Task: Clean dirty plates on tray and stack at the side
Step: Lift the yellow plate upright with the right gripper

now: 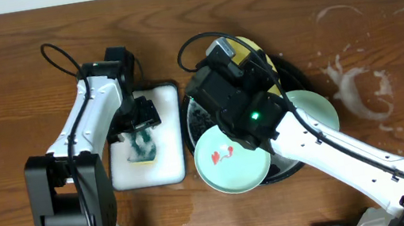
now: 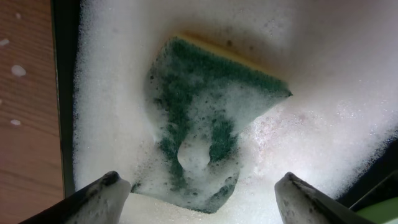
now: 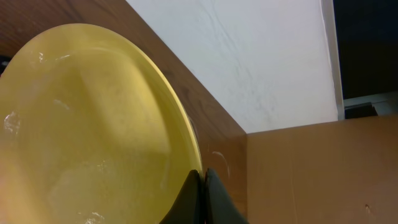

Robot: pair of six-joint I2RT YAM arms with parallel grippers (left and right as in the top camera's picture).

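The right pincer (image 3: 203, 186) clamps the yellow plate (image 3: 93, 124) by its rim, likely for scrubbing. The left pincer (image 2: 202, 190) gapes empty above the sponge (image 2: 205, 112).

Both arms are showing white link shells joined by black joint housings. The left arm (image 1: 84, 118) is trailing a thin black cable (image 1: 50, 55) looping at its eleven o'clock and is bending at a boxy black elbow joint (image 1: 58, 200) at seven o'clock. The right arm (image 1: 336, 149) is glowing with a small green light (image 1: 254, 116) on its black wrist block. The left gripper (image 2: 199, 194) is showing black fingers with pale foam on them, and the right gripper (image 3: 203, 186) is showing black ones too.
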